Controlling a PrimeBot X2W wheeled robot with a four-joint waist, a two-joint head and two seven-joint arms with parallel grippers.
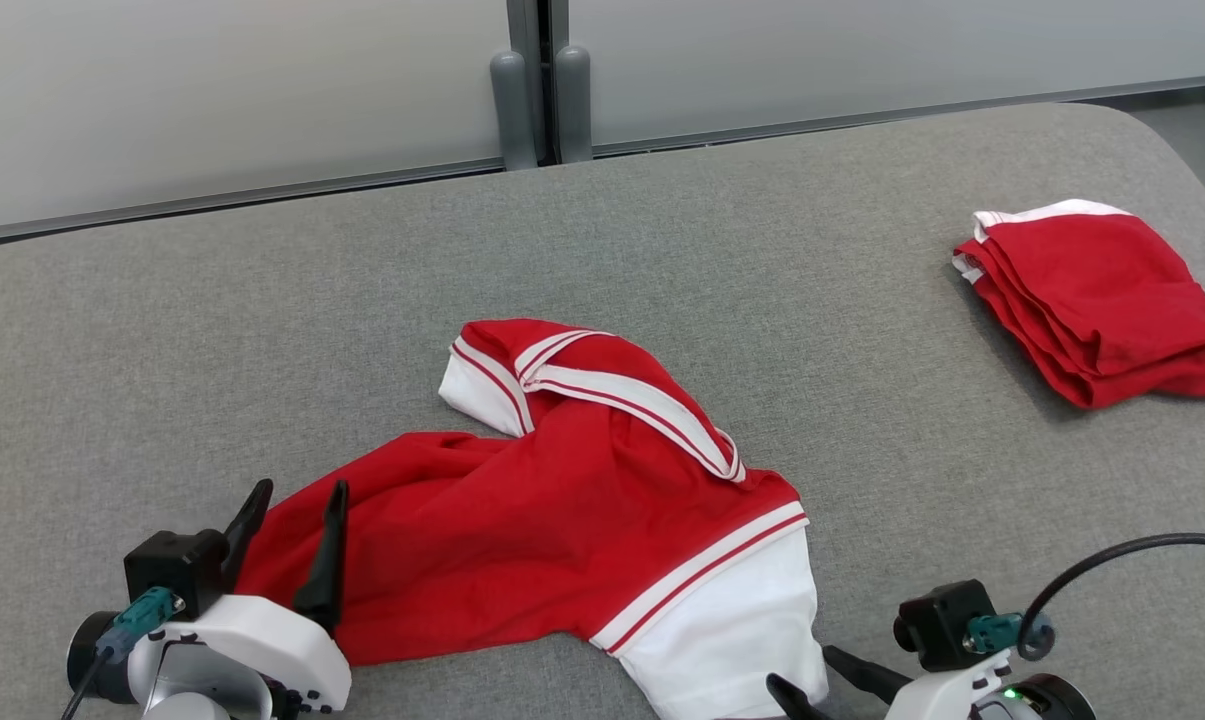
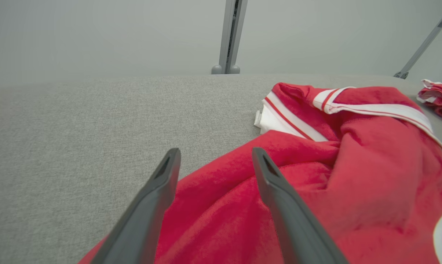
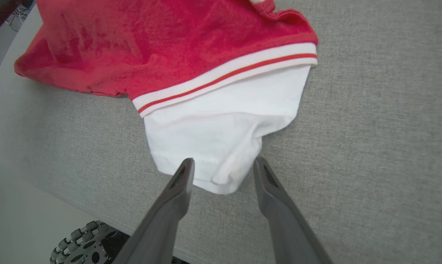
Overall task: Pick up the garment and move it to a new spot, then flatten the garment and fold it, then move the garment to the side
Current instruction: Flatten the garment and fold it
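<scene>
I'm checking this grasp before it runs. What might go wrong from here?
The right hand is open around just the tip of the white sleeve, close to the edge of the table; such a thin pinch may slip. The shirt lies crumpled, and the open left hand points at a bunched red fold, so it may catch several layers and lift the shirt twisted.

The head view's edges cut off the garment (image 1: 562, 530) and the folded clothes (image 1: 1102, 300).

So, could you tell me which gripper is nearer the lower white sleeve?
Right. The right gripper is open at the tip of the white sleeve; the left gripper is open at the opposite red end of the garment.
</scene>
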